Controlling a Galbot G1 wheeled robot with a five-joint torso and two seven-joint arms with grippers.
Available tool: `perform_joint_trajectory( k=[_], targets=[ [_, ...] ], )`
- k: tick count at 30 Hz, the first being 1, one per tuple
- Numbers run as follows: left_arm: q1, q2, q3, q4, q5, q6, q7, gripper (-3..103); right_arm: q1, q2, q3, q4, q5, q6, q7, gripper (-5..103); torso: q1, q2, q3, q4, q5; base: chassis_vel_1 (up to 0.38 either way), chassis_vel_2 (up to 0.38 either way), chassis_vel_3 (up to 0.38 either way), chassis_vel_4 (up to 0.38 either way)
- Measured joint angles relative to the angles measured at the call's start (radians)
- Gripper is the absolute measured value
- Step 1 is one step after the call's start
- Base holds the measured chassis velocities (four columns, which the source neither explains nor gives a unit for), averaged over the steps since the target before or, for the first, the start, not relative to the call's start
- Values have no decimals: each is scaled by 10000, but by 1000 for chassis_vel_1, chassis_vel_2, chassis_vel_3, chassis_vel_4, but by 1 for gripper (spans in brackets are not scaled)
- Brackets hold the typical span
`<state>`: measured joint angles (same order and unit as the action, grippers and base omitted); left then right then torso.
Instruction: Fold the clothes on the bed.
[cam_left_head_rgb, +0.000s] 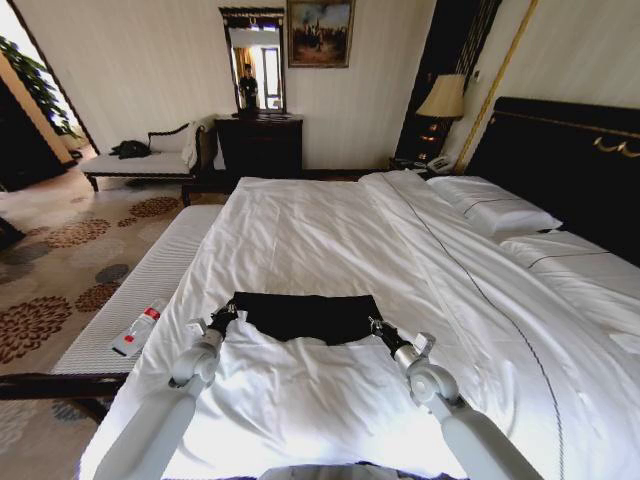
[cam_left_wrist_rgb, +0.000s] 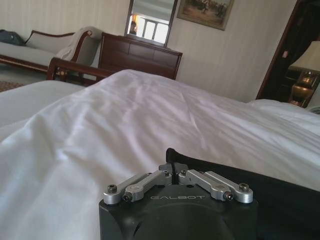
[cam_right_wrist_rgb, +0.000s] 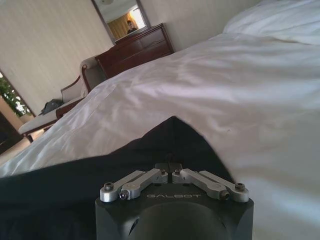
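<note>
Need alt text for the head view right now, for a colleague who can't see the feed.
Both grippers, left and right, are shut on the near corners of a black T-shirt lying on the white bed. A bottle lies on the bench to the left.

Black T-shirt (cam_left_head_rgb: 305, 314) lies as a flat dark band across the near part of the bed (cam_left_head_rgb: 330, 230), its near edge loose on top of the rumpled white sheet, both ends pinched by the grippers.

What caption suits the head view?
Both pincers, left pincer and right pincer, shut on a soft black T-shirt atop the white-sheeted bed.
</note>
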<state>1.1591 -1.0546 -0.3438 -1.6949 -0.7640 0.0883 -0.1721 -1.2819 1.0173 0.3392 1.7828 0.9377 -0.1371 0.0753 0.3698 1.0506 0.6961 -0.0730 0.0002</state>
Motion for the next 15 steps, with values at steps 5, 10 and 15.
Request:
perform_joint_trajectory(
  k=[5,10,15],
  targets=[
    [41,136,189,-247,329,-68,-19,1,-204,-167,365,86,266,28,37,0,2,-1,1,-2,-1,0,0,0,0],
    [52,87,707,-437,802,-141,-76,1,-413,-208,527,275,246,111,45,0,1,-1,1,-2,-1,0,0,0,0],
    [199,77,897,-523,1133,-189,-82,1,-592,-225,621,247,152,307,8,0,2,-1,1,-2,-1,0,0,0,0]
  ],
)
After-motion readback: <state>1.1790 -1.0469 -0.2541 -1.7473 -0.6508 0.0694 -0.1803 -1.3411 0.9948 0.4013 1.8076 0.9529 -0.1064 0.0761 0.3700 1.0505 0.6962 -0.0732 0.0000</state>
